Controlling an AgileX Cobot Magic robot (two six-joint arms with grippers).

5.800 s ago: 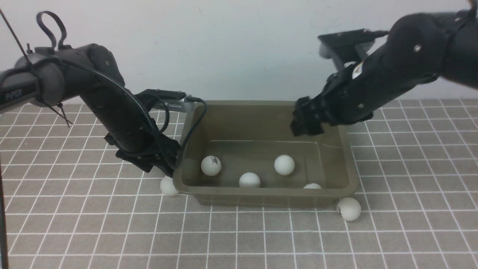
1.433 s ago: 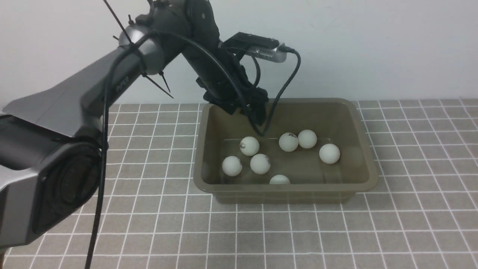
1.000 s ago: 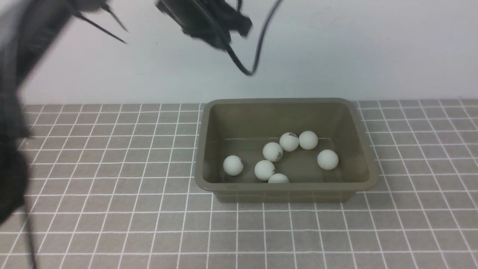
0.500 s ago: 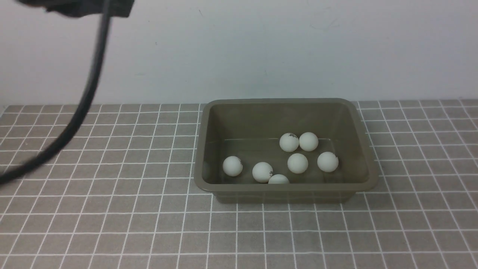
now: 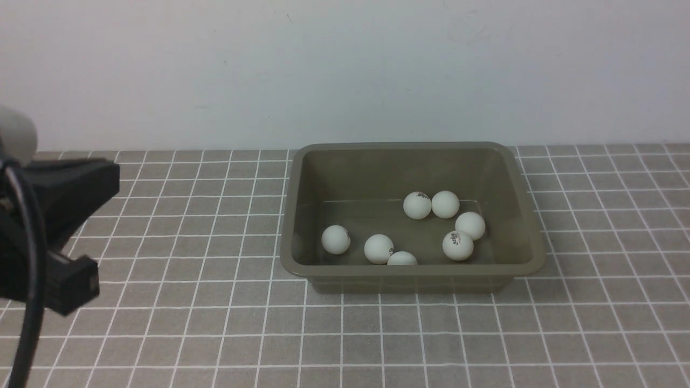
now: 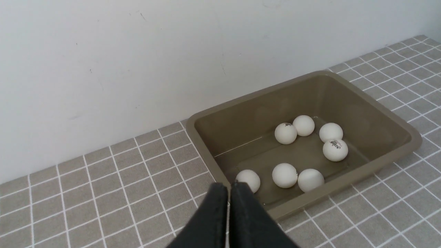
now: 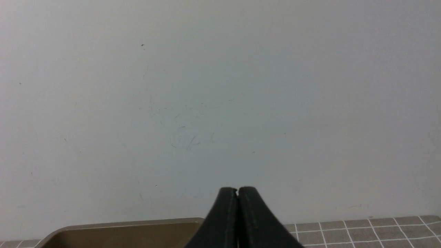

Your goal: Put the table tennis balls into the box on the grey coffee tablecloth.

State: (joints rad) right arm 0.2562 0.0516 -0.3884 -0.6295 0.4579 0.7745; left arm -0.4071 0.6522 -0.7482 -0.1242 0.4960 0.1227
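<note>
Lying on the floor of the box (image 5: 399, 172) are all seven table tennis balls (image 5: 417, 205), and the box is set on the grey coffee tablecloth (image 5: 215, 323). The jaws of the left gripper (image 6: 229, 186) are pressed together, with nothing held between them. Ahead of and below these jaws the box is seen, one of its corners turned toward the tips. One ball is partly hidden behind the tips in the left wrist view; two more are lined up just past it along the side nearest the jaws. The other four are gathered farther from the jaws: two are touching near the far side, and two are set close together just beside that pair. Dark parts of the left arm (image 5: 54, 226) are seen at the edge of the front view, well apart from the box. The jaws of the right gripper (image 7: 237, 190) are likewise brought together on nothing. A plain white wall (image 7: 206, 103) is faced by them, and only a strip of the box's rim is caught below the tips, off to one side.
</note>
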